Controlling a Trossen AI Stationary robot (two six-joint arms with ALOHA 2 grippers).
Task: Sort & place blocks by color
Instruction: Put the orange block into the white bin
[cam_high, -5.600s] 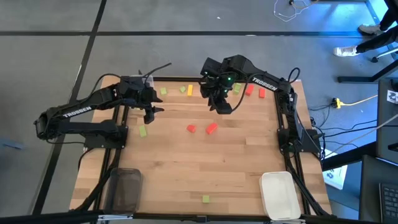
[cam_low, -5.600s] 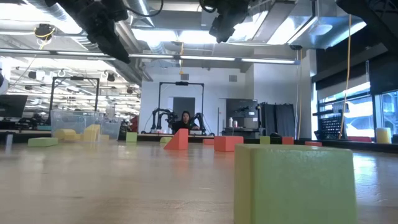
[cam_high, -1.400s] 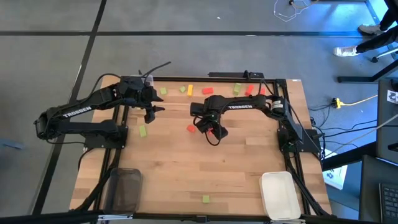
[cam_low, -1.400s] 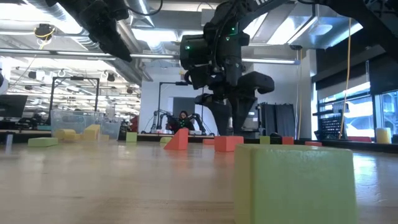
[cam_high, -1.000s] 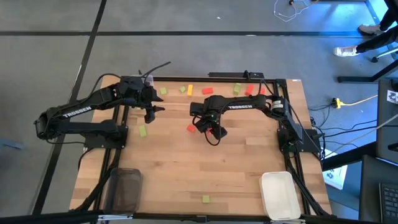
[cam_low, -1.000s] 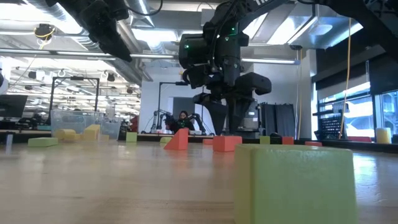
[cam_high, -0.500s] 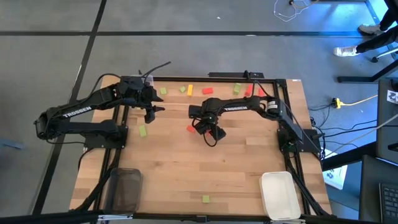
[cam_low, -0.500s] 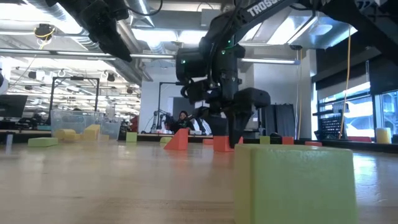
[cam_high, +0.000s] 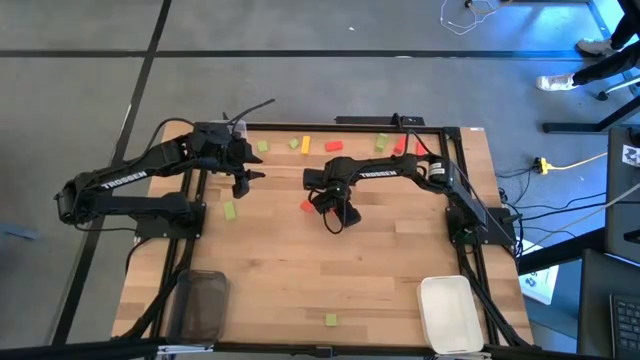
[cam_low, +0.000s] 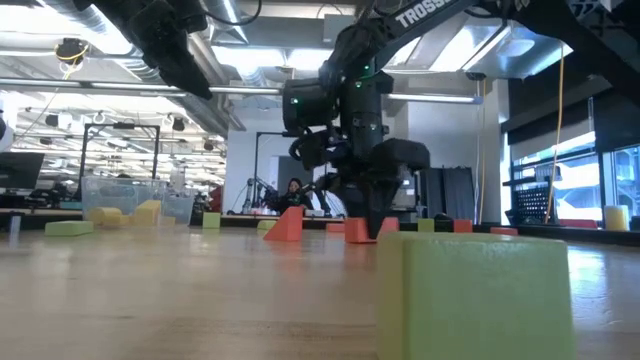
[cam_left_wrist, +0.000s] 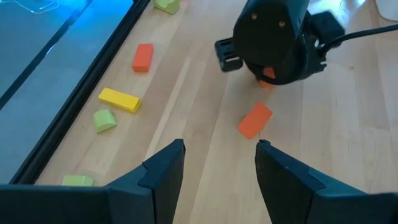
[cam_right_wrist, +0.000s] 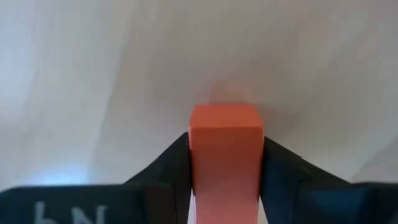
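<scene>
a: where's the red block (cam_right_wrist: 224, 149)?

b: mid-worktop (cam_high: 300, 280), between the right gripper (cam_high: 336, 214) jaws, which pinch its long sides.

a: how will it handle?

b: probably light, stiff, smooth; grip flat faces squarely. left gripper (cam_left_wrist: 214, 165) hovers near the far edge, jaws spread, empty.

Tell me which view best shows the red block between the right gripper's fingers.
The right wrist view: the red block fills the middle, both fingers touching its sides. The left wrist view shows only a sliver under the right gripper; the high view hides it; the low view shows it partly.
</scene>
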